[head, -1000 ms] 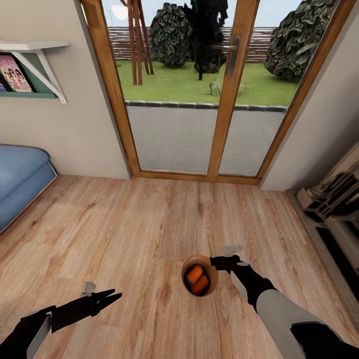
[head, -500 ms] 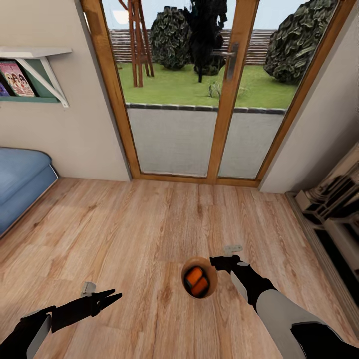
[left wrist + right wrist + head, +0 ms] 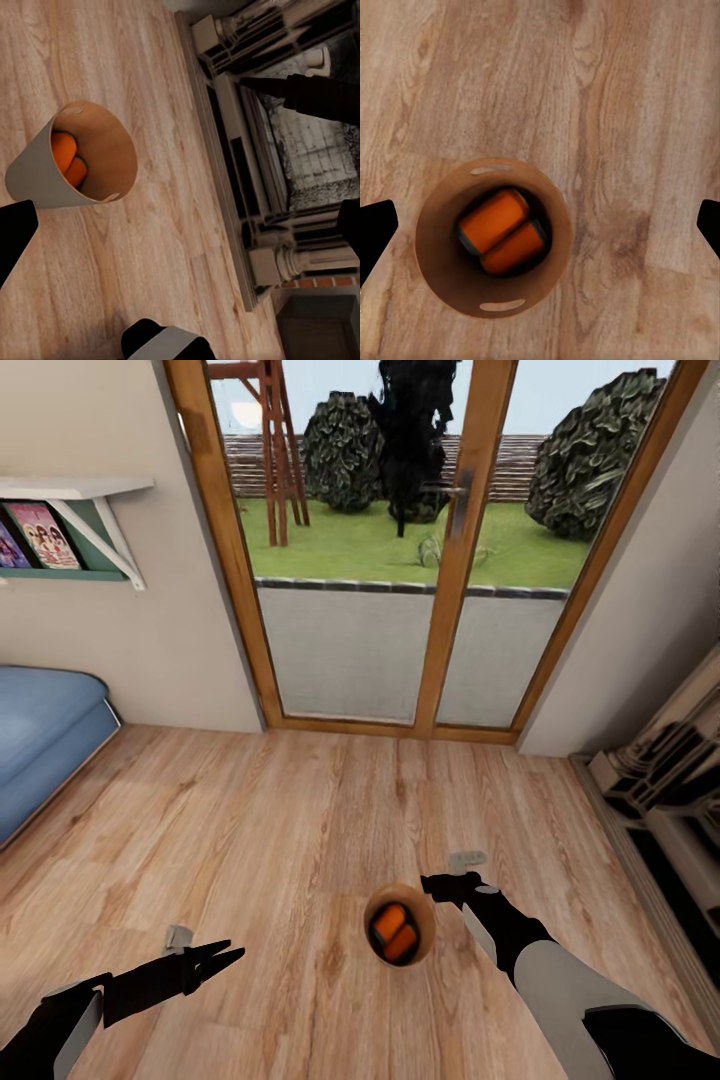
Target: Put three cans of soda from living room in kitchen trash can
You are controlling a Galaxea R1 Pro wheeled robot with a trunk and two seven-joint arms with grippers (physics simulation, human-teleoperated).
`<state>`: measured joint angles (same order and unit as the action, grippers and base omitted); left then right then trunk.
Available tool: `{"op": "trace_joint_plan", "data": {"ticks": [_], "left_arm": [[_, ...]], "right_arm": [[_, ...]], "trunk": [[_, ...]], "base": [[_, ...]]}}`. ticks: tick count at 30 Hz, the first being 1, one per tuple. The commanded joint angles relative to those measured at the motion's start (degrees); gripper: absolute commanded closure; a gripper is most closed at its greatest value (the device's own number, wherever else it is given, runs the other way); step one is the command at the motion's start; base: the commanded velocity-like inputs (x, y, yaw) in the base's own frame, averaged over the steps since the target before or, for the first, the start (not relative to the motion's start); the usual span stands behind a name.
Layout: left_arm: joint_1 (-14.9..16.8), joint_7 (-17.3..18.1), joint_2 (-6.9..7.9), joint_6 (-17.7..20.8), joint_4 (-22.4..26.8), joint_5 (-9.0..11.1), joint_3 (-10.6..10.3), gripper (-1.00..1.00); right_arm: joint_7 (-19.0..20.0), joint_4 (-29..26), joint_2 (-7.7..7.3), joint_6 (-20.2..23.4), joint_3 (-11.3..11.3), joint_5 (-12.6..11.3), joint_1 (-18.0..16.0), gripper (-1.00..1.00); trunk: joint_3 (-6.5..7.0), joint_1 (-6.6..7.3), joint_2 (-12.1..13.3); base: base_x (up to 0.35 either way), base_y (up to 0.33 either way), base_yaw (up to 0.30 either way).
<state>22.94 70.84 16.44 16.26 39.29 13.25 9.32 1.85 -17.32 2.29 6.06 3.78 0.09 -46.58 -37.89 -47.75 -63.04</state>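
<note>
I am in the living room, and the kitchen is out of view. The tash can [image 3: 400, 950], a small round bucket that is orange-brown inside, stands on the plank floor. My right gripper [image 3: 432, 884] is open and empty above it. Two orange cans of soda [image 3: 396, 933] lie side by side at the bottom; the right wrist view shows these cans [image 3: 502, 229] from straight above inside the tash can [image 3: 439, 277]. In the left wrist view the tash can [image 3: 41, 176] shows pale grey from the side. My left gripper [image 3: 232, 955] is open and holds nothing, low at the left.
Wood-framed glass doors [image 3: 440, 610] stand straight ahead, with a garden behind them. A blue sofa [image 3: 40, 740] is at the left under a wall shelf [image 3: 75, 510]. A fireplace surround [image 3: 660, 780] runs along the right. Open brown plank floor [image 3: 300, 820] lies between.
The whole view has shifted, so the camera moved: doors, shelf and sofa slid slightly down and right. Both arms kept their places in the picture.
</note>
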Motion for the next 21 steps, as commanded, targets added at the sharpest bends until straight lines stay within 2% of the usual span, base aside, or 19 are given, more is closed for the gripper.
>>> {"op": "trace_joint_plan", "data": {"ticks": [1,21], "left_arm": [[0.0,0.0,0.0,0.0,0.0,-0.01,0.0,-1.0],[0.0,-0.04,-0.01,0.0,0.0,-0.05,-0.02,-1.0]], "right_arm": [[0.0,0.0,0.0,0.0,0.0,0.0,0.0,-1.0],[0.0,0.0,0.0,0.0,0.0,0.0,0.0,-1.0]], "trunk": [[0.28,0.23,0.42],[5.75,4.62,8.44]], "base": [[0.0,0.0,0.0],[0.0,0.0,0.0]]}}
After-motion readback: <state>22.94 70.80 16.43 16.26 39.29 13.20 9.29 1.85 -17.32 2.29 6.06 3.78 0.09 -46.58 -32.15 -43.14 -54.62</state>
